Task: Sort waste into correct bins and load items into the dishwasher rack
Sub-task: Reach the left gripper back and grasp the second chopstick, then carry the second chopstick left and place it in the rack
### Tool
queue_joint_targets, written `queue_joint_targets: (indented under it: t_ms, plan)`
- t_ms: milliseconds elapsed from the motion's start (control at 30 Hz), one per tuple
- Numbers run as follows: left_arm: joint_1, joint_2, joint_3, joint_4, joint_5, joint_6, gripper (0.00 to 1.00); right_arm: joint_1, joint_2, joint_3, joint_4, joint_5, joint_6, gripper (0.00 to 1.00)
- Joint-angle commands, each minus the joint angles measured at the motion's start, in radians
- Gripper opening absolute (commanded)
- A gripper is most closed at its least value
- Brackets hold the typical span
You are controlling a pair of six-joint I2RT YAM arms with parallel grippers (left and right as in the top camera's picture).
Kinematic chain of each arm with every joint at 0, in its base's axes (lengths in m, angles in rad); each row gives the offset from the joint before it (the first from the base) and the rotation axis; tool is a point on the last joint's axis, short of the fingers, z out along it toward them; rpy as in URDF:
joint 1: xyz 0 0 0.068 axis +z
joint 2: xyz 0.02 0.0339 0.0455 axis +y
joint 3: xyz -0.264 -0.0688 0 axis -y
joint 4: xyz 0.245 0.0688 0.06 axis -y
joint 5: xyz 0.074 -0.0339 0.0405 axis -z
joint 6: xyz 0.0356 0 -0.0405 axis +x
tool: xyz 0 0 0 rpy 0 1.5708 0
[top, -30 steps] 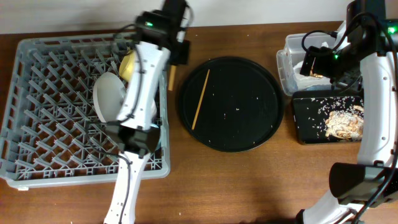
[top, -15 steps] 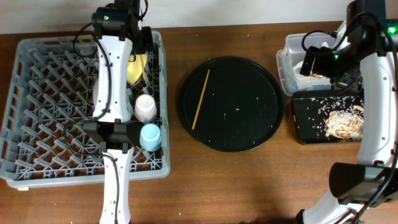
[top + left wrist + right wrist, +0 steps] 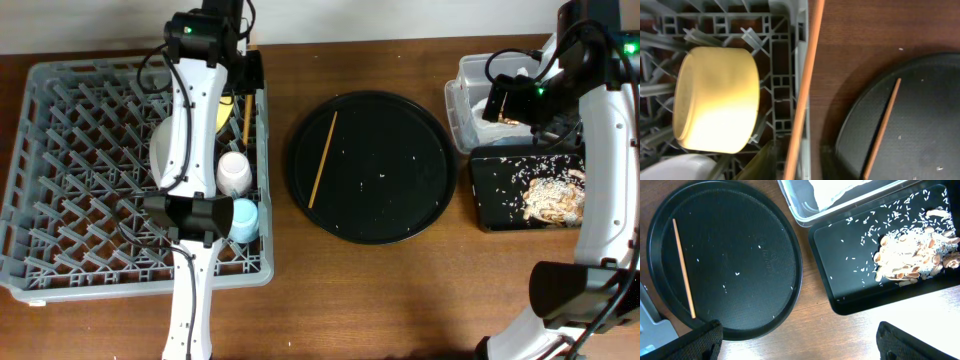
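My left gripper is opening to let go of a wooden chopstick just inside the right rim of the grey dishwasher rack at the back. The yellow bowl lies on its side in the rack beside it. The plate, white cup and blue cup stand in the rack. The second chopstick lies on the round black tray. My right gripper is open and empty, above the clear tub that holds white napkins.
The shallow black rectangular tray at the right holds brownish food scraps and scattered rice. It sits against the clear tub. Small crumbs dot the round tray. Bare wooden table lies between the rack and the round tray.
My left arm swung left from outside the rack's right edge to over the rack, then back a little to the right, carrying the chopstick. The right arm has not moved.
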Motion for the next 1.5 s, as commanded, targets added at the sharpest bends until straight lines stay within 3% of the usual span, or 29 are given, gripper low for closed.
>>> queue_joint_targets:
  t_ms: [0, 67, 300, 367, 500, 533, 600, 767, 967, 1033, 1167, 1300, 1467]
  plan:
    - [0.003, 0.023, -0.006, 0.0, 0.002, 0.014, 0.47, 0.005, -0.002, 0.013, 0.0, -0.002, 0.003, 0.99]
    - [0.004, 0.023, -0.006, 0.0, 0.002, 0.014, 0.51, 0.005, -0.002, 0.013, 0.0, -0.002, 0.003, 0.99]
    - [-0.024, 0.018, -0.004, 0.013, 0.003, 0.014, 0.51, 0.005, -0.002, 0.013, -0.001, -0.002, 0.004, 0.99]
    - [-0.057, 0.006, 0.0, 0.029, 0.006, 0.104, 0.5, 0.005, -0.002, 0.013, -0.001, -0.002, 0.004, 0.99]
    - [-0.154, 0.009, -0.023, 0.001, 0.006, 0.149, 0.5, 0.005, -0.002, 0.013, 0.0, -0.002, 0.004, 0.99]
    - [-0.181, 0.009, -0.046, 0.003, 0.005, 0.153, 0.49, 0.005, -0.002, 0.013, 0.0, -0.002, 0.004, 0.99]
    - [-0.249, 0.011, -0.159, 0.027, -0.005, 0.171, 0.38, 0.005, -0.002, 0.013, -0.002, -0.002, 0.003, 0.99]
    - [-0.3, 0.011, -0.449, 0.128, 0.018, 0.168, 0.37, 0.005, -0.002, 0.013, -0.01, 0.005, 0.004, 0.99]
    - [-0.349, 0.011, -0.616, 0.253, 0.021, 0.194, 0.31, 0.005, -0.002, 0.013, -0.019, 0.005, 0.004, 0.99]
    - [-0.349, 0.011, -0.651, 0.271, 0.021, 0.193, 0.21, 0.005, -0.002, 0.013, -0.024, 0.005, 0.003, 0.99]
    - [-0.346, 0.011, -0.651, 0.273, -0.04, 0.193, 0.01, 0.005, -0.002, 0.013, -0.023, 0.005, 0.003, 0.99]
    - [-0.344, 0.002, -0.533, 0.216, -0.047, 0.193, 0.01, 0.005, -0.002, 0.013, -0.024, 0.005, 0.003, 0.99]
    - [-0.265, -0.007, -0.102, -0.003, -0.052, 0.188, 0.01, 0.005, -0.002, 0.013, -0.023, 0.005, 0.004, 0.99]
